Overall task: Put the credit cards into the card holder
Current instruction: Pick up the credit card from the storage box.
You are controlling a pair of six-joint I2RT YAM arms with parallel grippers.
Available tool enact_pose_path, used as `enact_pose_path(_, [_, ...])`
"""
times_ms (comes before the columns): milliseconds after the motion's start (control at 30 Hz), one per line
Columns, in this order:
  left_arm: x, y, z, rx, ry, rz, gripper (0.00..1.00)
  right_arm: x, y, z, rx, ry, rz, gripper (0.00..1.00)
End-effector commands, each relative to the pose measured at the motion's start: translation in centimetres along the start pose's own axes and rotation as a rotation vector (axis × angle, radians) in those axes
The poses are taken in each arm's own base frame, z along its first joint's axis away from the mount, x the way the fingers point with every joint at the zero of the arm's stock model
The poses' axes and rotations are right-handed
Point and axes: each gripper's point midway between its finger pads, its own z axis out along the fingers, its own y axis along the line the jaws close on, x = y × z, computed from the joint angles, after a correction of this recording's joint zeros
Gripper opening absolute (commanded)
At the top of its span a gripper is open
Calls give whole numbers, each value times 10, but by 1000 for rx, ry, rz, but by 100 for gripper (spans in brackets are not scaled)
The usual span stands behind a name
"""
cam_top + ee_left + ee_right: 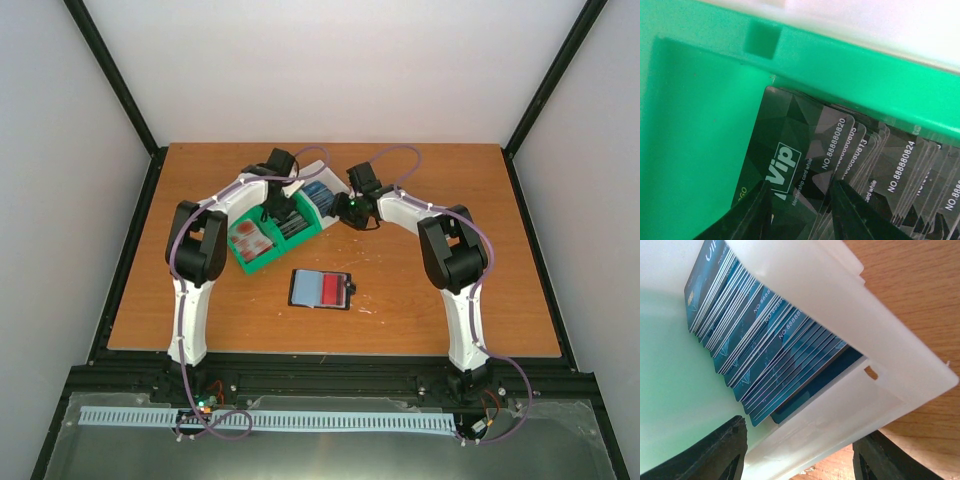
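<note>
1. Top view: we count one card holder [320, 289], lying open near the middle of the desk [430, 300], a little toward the near edge. It shows one red card on its right half. We cannot tell whether the blue-grey left half is a card or a sleeve. One three-compartment bin [256, 263] sits toward the far edge, left of centre, with red cards [248, 238] in its near-left compartment and blue cards [318, 193] in its far-right one. Both arms reach into it, the left pincer [281, 218] over the middle compartment and the right pincer [338, 207] by the blue one. We judge the step in hand to be picking a card.

2. Left wrist view: the left pincer [800, 212] is spread, its two fingers straddling the top of the dark cards [790, 145]. These are fanned against the green wall, too many to count exactly. The next move calls for pinching only the top card and lifting it clear of the fan.

3. Right wrist view: the right pincer [800, 460] is spread wide and holds nothing. The blue cards [765, 350] lean in one tight stack, well over a dozen.
</note>
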Motion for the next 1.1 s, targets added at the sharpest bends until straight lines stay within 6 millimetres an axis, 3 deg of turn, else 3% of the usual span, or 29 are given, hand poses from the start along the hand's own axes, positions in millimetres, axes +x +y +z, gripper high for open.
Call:
enact_pose_path(0, [-7, 7, 0, -6, -11, 6, 36, 17, -26, 13, 79, 60, -2, 57])
enact_pose_path(300, [0, 13, 13, -35, 20, 19, 35, 19, -27, 13, 82, 63, -5, 56])
enact_pose_path(433, [2, 22, 15, -73, 28, 20, 27, 17, -26, 12, 82, 59, -10, 56])
enact_pose_path(667, [-7, 32, 5, -80, 8, 14, 20, 18, -28, 12, 87, 60, -10, 56])
enact_pose_path(1067, [-7, 45, -8, -100, 3, -10, 17, 19, -29, 12, 89, 62, -8, 55])
